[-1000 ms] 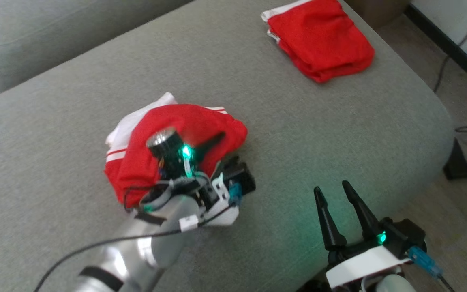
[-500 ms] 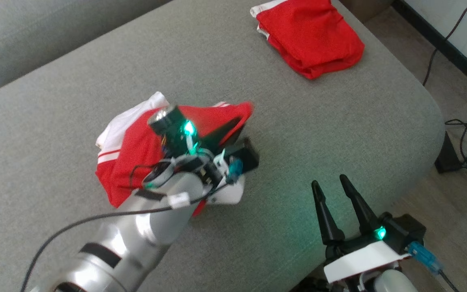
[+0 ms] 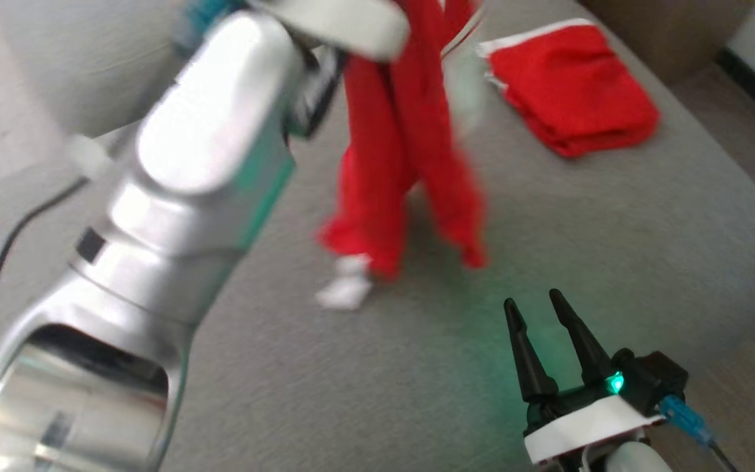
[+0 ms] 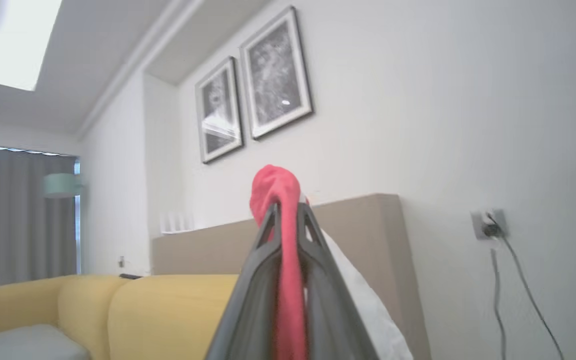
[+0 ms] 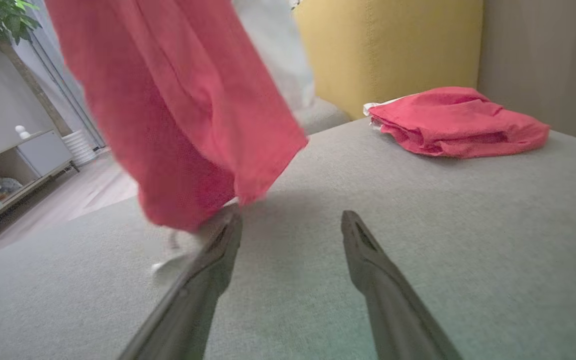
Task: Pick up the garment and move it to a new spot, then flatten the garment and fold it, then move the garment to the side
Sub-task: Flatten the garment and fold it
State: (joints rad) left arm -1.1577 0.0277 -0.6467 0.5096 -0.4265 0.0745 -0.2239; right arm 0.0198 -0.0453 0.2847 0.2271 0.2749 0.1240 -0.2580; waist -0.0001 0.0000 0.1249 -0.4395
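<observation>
Red garment [image 3: 410,164] hangs pinched in the left claw [image 4: 288,207], right claw [image 3: 541,313] wide and empty; I'd lower it slowly, clear of the folded pile [image 3: 574,111] upper right.

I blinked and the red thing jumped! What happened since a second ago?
The left fingers shut on the red garment and lifted it off the gray sofa; it now hangs from them. The camera shifted too. The folded red garment at the back stayed put, and the right fingers stayed open, low in front.
</observation>
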